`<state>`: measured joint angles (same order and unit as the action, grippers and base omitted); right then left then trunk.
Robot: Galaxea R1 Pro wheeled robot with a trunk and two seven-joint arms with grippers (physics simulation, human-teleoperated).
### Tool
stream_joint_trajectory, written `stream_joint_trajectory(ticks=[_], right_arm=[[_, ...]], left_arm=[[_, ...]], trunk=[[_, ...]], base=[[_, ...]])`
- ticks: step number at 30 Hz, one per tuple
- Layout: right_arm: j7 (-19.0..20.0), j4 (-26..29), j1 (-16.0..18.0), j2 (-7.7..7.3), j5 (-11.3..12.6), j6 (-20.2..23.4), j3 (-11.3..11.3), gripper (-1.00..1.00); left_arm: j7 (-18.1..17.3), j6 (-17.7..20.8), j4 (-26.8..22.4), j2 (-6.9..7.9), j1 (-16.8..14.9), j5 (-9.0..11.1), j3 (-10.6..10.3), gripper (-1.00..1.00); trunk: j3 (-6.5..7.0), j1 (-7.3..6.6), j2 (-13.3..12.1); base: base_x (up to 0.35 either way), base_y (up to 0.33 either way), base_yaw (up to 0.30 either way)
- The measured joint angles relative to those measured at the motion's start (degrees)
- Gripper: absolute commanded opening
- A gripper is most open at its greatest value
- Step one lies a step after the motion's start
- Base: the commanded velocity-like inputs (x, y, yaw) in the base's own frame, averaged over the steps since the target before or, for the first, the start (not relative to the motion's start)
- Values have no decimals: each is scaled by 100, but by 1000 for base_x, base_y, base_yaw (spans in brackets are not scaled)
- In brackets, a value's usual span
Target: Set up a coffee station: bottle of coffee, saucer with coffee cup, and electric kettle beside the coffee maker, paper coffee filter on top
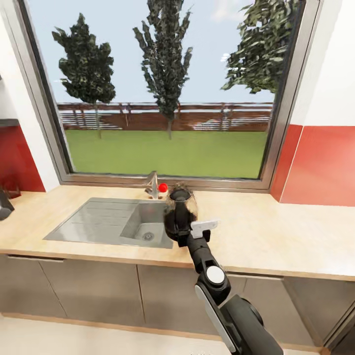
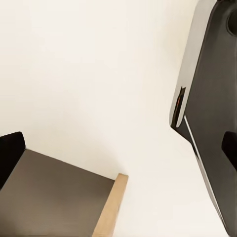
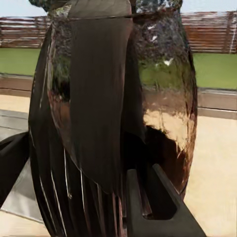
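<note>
The electric kettle (image 1: 180,211), rounded clear glass with a black loop handle, is at the right rim of the sink, over the tan countertop (image 1: 276,231). My right gripper (image 1: 184,235) is shut on its handle from the near side. In the right wrist view the kettle (image 3: 158,89) looms close, with the black handle running down its middle between my right gripper (image 3: 84,197) fingers. A small red spot (image 1: 163,187) shows beside the kettle's top. Whether the kettle rests on the counter or hangs above it cannot be told. My left gripper (image 2: 118,153) hangs open over pale floor.
A steel sink (image 1: 93,222) with a faucet (image 1: 153,184) is set in the counter under a wide window. A dark object (image 1: 5,206) is cut off at the counter's left edge. Red wall panels flank the window. Grey cabinet fronts (image 1: 98,291) run below.
</note>
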<state>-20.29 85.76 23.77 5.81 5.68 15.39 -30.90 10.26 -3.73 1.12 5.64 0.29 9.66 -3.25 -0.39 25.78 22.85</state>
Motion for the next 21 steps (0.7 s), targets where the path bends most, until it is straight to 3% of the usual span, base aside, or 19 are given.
stream_joint_trajectory(ticks=[5, 12, 21], right_arm=[[0, 2, 1, 0, 2, 0, 0, -100], [-1, 2, 1, 1, 0, 2, 0, -100], [0, 9, 1, 8, 3, 1, 0, -100]], left_arm=[[4, 0, 0, -7, -1, 1, 0, 100], [-1, 1, -1, -9, -1, 0, 0, 100], [7, 1, 0, -7, -1, 1, 0, 100]], trunk=[[29, -1, 3], [73, -1, 4], [87, -1, 3]], base=[[-98, 245, 211], [-7, 34, 208], [0, 1, 30]])
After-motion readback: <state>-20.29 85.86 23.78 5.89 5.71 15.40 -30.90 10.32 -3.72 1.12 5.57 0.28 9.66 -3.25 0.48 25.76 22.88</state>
